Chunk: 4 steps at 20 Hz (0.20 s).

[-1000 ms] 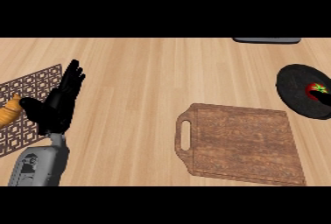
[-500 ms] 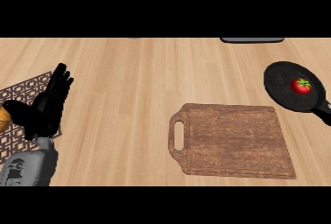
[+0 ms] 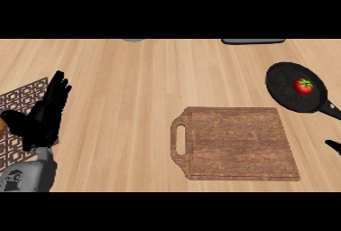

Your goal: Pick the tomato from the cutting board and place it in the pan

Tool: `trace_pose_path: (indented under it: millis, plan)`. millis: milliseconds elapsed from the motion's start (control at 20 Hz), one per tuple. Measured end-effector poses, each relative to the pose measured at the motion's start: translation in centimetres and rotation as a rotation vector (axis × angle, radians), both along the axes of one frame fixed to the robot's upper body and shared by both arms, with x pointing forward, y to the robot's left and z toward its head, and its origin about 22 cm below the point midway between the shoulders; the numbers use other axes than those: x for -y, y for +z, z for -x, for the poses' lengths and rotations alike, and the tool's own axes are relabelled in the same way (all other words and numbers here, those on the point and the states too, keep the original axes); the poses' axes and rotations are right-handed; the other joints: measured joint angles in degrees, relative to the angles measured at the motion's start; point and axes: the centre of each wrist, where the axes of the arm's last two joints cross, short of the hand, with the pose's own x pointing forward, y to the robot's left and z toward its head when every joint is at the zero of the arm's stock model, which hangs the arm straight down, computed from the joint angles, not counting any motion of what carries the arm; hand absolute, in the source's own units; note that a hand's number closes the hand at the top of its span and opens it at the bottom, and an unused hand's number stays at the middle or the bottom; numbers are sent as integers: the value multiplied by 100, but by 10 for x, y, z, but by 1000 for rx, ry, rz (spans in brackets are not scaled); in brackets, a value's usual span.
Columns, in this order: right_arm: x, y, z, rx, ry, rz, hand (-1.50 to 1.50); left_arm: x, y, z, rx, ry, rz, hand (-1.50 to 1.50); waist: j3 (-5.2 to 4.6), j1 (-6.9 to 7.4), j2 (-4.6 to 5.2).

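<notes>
The tomato (image 3: 304, 85) lies in the pan (image 3: 282, 84) at the counter's far right, well apart from both hands. The left hand (image 3: 43, 116) rests near the left edge over a patterned mat (image 3: 19, 97), fingers straight and holding nothing, with the board (image 3: 236, 143) between it and the pan. Only a dark tip of the right hand (image 3: 332, 145) shows at the right edge, below the pan's handle, and I cannot tell whether that hand is open or closed.
</notes>
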Motion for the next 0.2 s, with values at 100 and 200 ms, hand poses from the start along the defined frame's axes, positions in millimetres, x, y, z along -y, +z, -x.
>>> trace_pose_path:
  millis: [100, 200]
  plan:
    - [-6, 7, 10, -8, 10, 1, -150, -3, 2, -2, 1, 2, -3, 0, -1, -8, 6]
    - [-14, 18, 21, -25, 1, 18, -150, -3, 6, -6, 5, -8, -5, 0, 2, 25, 21]
